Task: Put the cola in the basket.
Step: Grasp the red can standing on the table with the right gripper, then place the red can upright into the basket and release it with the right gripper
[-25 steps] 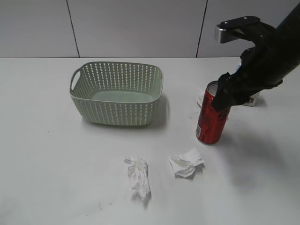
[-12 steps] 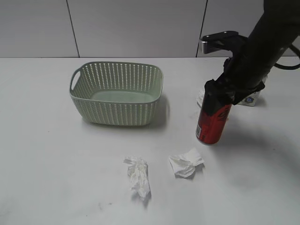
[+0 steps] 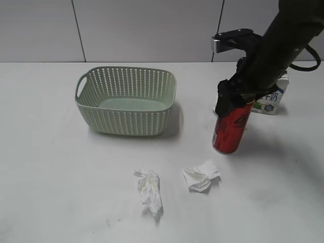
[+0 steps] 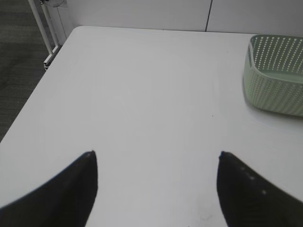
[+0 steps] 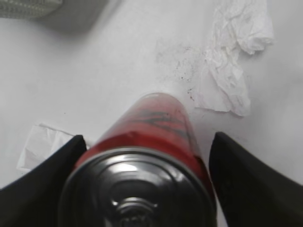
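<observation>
The cola [image 3: 232,129], a tall red can, stands upright on the white table to the right of the basket [image 3: 126,119], a pale green perforated one that looks empty. My right gripper [image 3: 235,98] is lowered over the can's top. In the right wrist view its open fingers [image 5: 147,136] straddle the cola [image 5: 156,123]; the left finger is against it and a thin gap shows at the right finger. My left gripper [image 4: 156,153] is open and empty over bare table, with the basket [image 4: 274,90] off to its right.
A white-and-blue milk carton [image 3: 271,98] stands behind the right arm. Two crumpled tissues [image 3: 149,190] [image 3: 201,176] lie in front. Another tissue [image 5: 232,61] lies just beyond the can. The table's left edge [image 4: 42,90] drops to dark floor.
My right arm has swung left and down, bringing the open fingers around the can's top. The milk carton has come into view behind it. The can has barely shifted.
</observation>
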Tool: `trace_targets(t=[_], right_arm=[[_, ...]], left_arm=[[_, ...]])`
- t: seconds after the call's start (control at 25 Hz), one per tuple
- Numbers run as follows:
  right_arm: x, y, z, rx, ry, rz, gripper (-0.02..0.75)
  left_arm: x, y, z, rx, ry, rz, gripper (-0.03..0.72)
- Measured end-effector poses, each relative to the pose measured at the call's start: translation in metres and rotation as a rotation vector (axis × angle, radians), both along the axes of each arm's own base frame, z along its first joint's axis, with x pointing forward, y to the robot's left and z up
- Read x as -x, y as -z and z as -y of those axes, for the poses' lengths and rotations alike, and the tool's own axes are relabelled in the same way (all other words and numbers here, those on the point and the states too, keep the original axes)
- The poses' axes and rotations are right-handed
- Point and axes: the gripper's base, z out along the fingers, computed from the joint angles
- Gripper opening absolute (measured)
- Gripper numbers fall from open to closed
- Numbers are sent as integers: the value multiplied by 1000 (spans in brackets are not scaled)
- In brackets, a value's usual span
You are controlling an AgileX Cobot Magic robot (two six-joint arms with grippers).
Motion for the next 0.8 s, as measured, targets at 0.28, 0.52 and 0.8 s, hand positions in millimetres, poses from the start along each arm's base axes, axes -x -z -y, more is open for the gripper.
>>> trace_targets(t=[0.28, 0.52, 0.8], right_arm=[[4, 0, 1, 14, -13, -49, 525], [6, -5, 0, 24, -32, -106, 525], [-9, -54, -12, 24, -88, -26, 525]], left_arm=[[0, 0, 0, 0, 0, 0, 593], [0, 0, 0, 0, 0, 0, 593], [0, 0, 0, 0, 0, 0, 593]])
